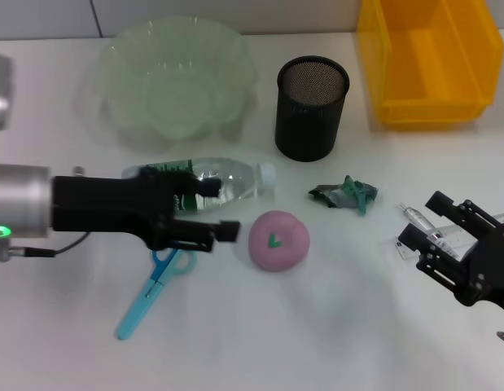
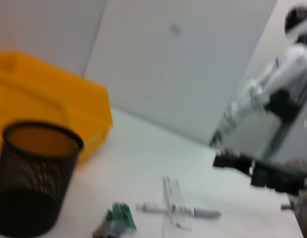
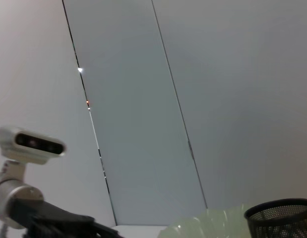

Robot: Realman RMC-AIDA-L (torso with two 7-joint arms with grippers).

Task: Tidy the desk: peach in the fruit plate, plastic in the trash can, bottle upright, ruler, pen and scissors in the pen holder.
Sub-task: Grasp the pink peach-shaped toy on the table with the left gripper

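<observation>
**Pale panels behind a white counter**

A plain white flat counter runs back to a wall of smooth pale grey panels, divided by thin dark seams that slant across the right wrist view. A small bright glint sits on one seam. Lighting is soft and even, casting faint shadows on the counter.

Lighting was bright and even from overhead, with soft, faint shadows under the peach and pen holder on the bench. Mild glare on the bottle. Head view was mostly sharp. Left wrist view was heavily blurred throughout. Right wrist view had small specular spots on a wall seam.
</observation>
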